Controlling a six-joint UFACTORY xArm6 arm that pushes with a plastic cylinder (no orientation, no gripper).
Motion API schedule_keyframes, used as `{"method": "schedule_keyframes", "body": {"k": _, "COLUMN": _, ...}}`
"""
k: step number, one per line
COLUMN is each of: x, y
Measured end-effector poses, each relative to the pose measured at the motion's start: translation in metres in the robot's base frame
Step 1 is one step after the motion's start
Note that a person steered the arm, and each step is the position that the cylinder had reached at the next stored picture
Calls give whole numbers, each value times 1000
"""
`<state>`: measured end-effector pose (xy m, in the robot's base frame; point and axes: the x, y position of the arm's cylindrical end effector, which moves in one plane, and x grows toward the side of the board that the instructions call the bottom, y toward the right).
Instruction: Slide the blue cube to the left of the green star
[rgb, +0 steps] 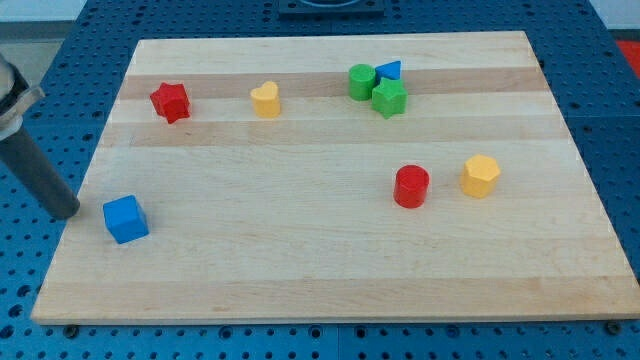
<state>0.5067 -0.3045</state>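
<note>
Camera view shows my tip (68, 212) at the board's left edge, just left of the blue cube (125, 219), near it but seemingly not touching; the rod has no jaws and holds nothing. The cube sits at the view's lower left, well apart from the green star (389, 98) near the top. A long diagonal push could let the cube rotate and slip off my tip. The yellow heart (265, 99) lies near a straight path and could get knocked. At the goal, the green cylinder (362, 81) touches the star's left side, with a blue triangle (389, 70) behind, so arriving there risks shoving all three.
</note>
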Motion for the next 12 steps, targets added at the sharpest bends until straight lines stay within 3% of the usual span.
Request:
{"method": "schedule_keyframes", "body": {"k": 2, "x": 18, "y": 53}}
{"method": "schedule_keyframes", "body": {"k": 3, "x": 11, "y": 137}}
{"method": "schedule_keyframes", "body": {"k": 4, "x": 2, "y": 175}}
{"method": "schedule_keyframes", "body": {"k": 6, "x": 44, "y": 154}}
{"method": "schedule_keyframes", "body": {"k": 7, "x": 38, "y": 198}}
{"method": "schedule_keyframes", "body": {"k": 9, "x": -64, "y": 281}}
{"method": "schedule_keyframes", "body": {"k": 12, "x": -17, "y": 246}}
